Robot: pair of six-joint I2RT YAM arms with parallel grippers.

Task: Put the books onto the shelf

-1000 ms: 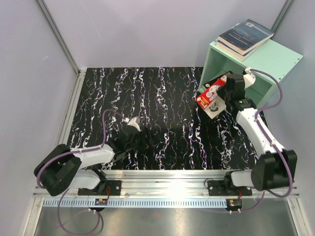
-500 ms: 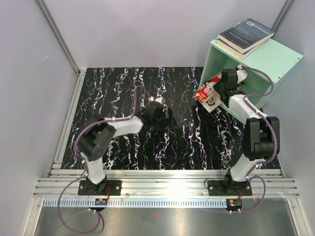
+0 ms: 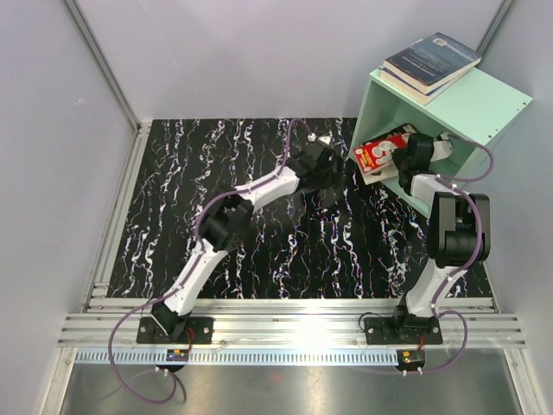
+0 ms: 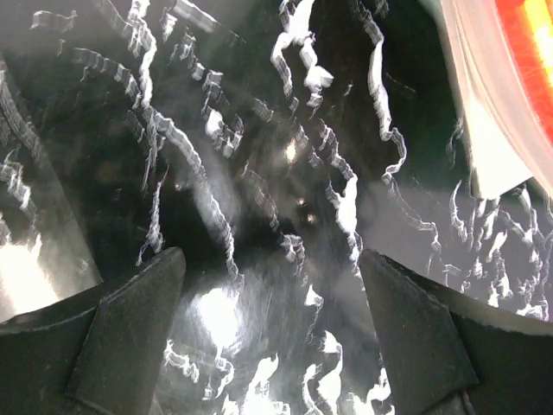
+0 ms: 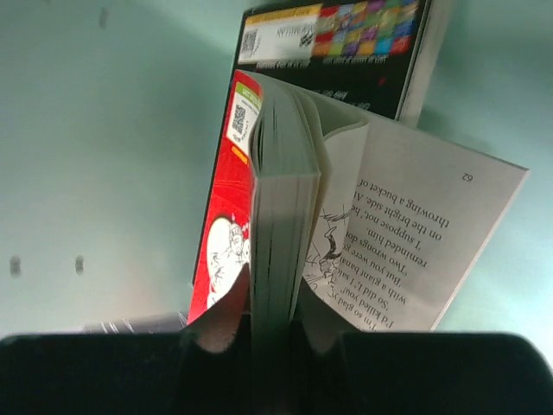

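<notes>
Right fingers [image 5: 226, 324] are nearly closed on the fore-edge of the red book [image 5: 220, 242], pinching its page block at the open face of the mint-green shelf [image 3: 484, 104]. Left fingers [image 4: 130, 328] stand wide apart and hold nothing, low over the table [image 3: 259, 216] just beside the shelf mouth. Stacked books [image 3: 430, 62] lie on the shelf's roof. A black-backed book [image 5: 328, 43] stands inside against the rear wall.

Hazards, as judged from this pose: the grip takes the pages and red cover but not the whole book. A leaf on the far side has fanned loose, so it may catch the black-backed book or a shelf wall and crease. With so little in the grip, the book may also twist or slide out. The left arm reaches close to the same opening, where a touch against the red book or the right arm could dislodge it.

Legible print, all upside down: page number "62", and on that page "throwing a bucket of" and "reminded him". Both back covers carry a QR code. The black one also shows a row of coloured thumbnails, with wording too small to read reliably.
</notes>
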